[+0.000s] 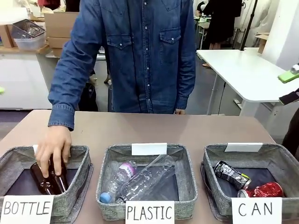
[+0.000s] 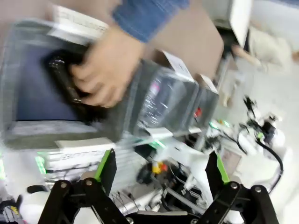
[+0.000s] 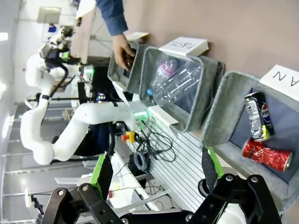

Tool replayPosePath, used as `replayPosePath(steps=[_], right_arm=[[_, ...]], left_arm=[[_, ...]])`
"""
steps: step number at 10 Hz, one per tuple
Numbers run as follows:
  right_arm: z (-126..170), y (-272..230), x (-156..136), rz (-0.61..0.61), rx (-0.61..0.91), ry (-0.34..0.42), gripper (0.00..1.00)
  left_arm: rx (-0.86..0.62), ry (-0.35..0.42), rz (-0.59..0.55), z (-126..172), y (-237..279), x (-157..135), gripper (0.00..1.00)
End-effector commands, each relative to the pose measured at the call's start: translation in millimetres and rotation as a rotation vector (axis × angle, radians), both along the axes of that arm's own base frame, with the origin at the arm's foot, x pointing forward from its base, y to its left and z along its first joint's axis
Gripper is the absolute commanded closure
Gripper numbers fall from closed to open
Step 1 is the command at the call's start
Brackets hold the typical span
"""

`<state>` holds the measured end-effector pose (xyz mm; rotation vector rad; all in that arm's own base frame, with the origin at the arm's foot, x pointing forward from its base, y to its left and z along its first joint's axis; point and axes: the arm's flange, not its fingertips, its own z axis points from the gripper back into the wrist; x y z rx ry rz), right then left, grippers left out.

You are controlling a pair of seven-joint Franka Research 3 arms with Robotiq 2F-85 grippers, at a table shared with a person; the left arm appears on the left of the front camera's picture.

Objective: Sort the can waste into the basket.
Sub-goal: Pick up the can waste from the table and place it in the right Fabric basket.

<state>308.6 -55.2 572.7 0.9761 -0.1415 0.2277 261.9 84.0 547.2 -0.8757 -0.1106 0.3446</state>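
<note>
Front view: person's hand (image 1: 53,150) grips brown bottles (image 1: 46,179).

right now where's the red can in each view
Front: red can at lower right, in the CAN basket.
Left wrist: cannot make it out.
Right wrist: red can at lower right, same basket.
Shared landmark: dark can beside it.
</note>
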Motion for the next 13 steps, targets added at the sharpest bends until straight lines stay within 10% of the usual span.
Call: replayPosePath(steps=[1, 5, 10, 13], right_arm=[[-4, -1, -3, 0.009, -0.006, -0.018, 0.00], [-4, -1, -3, 0.009, -0.006, -0.018, 0.00], [-4, -1, -3, 0.009, -0.006, -0.018, 0.00], [-4, -1, -3, 0.009, -0.006, -0.018, 0.00]], left_arm=[[0.058, -0.010, 0.107, -1, 15, -30, 0.00], [0.004, -0.106, -0.020, -5, -4, -19, 0.00], [-0.130, -0.157, -0.494, -30, -136, 98, 0.00], [-0.237, -0.116, -0.497, -75, -170, 131, 0.00]])
